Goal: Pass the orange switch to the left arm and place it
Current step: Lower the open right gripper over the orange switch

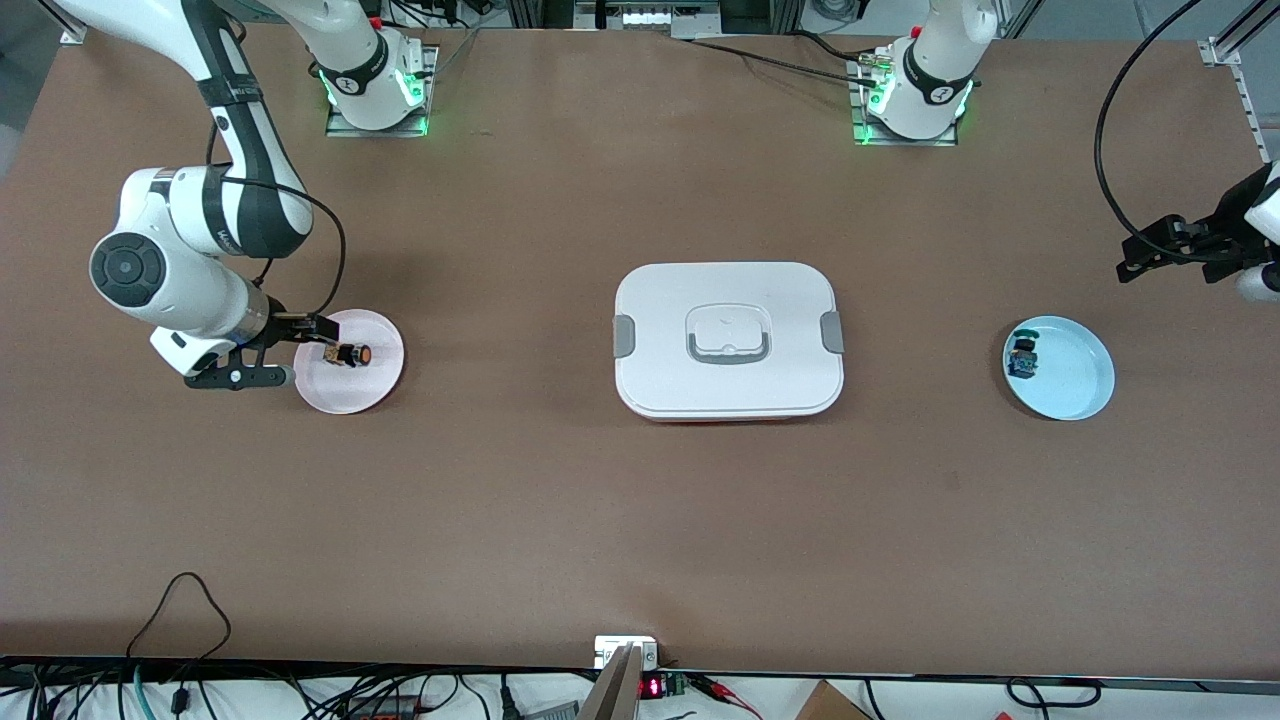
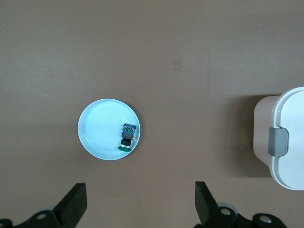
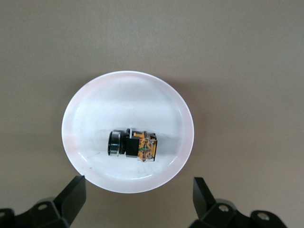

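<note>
Right gripper (image 1: 318, 333) poised over the orange switch (image 1: 352, 354); nothing picked up yet.

The orange switch lies on its side in the pink plate (image 1: 375, 385) at the right arm's end of the bench (image 1: 640, 520), below spread fingers (image 3: 71, 194). The box (image 1: 728, 340) sits mid-bench, blocking a straight path. The left gripper (image 2: 140, 202) waits, spread, above the blue plate (image 2: 95, 130) holding a blue-green switch (image 2: 128, 135), probably the handover side.

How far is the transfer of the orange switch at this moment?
Done: nothing has been moved; the orange switch lies on the pink plate. In hand: the right gripper hangs over that plate, jaws open, nothing gripped. Left: grasp it, carry it past the box and hand it over. The left gripper waits open near the blue plate.
</note>
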You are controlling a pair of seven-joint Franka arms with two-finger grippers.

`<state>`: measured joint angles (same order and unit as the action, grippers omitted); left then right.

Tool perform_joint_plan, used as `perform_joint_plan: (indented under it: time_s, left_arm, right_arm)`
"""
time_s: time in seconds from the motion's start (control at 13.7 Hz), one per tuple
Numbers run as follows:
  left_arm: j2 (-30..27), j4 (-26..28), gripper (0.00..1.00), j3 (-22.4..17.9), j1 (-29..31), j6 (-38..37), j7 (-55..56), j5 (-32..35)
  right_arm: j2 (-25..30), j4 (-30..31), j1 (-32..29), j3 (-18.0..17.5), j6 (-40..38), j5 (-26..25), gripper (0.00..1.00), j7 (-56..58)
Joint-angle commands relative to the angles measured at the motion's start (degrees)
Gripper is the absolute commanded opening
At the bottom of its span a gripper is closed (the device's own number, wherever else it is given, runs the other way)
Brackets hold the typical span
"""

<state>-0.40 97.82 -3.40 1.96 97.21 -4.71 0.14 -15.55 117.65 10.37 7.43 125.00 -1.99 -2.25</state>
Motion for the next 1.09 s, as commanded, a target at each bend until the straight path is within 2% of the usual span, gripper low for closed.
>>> perform_joint_plan:
  time_s: [0.0, 0.29, 1.02]
  left_arm:
    - [-0.2, 0.0, 1.0, 0.2, 0.2, 0.0, -0.8, -0.8]
    - [-0.2, 0.0, 1.0, 0.2, 0.2, 0.0, -0.8, -0.8]
    - [-0.2, 0.0, 1.0, 0.2, 0.2, 0.0, -0.8, -0.8]
  right_arm:
    - [-1.1, 1.4, 0.1, -0.4, 2.4, 1.0, 1.0, -1.3]
    - [-3.3, 2.5, 0.0, -0.4, 5.3, 3.8, 1.0, -1.3]
    - [-8.0, 2.4, 0.7, -0.8, 13.2, 3.8, 1.0, -3.2]
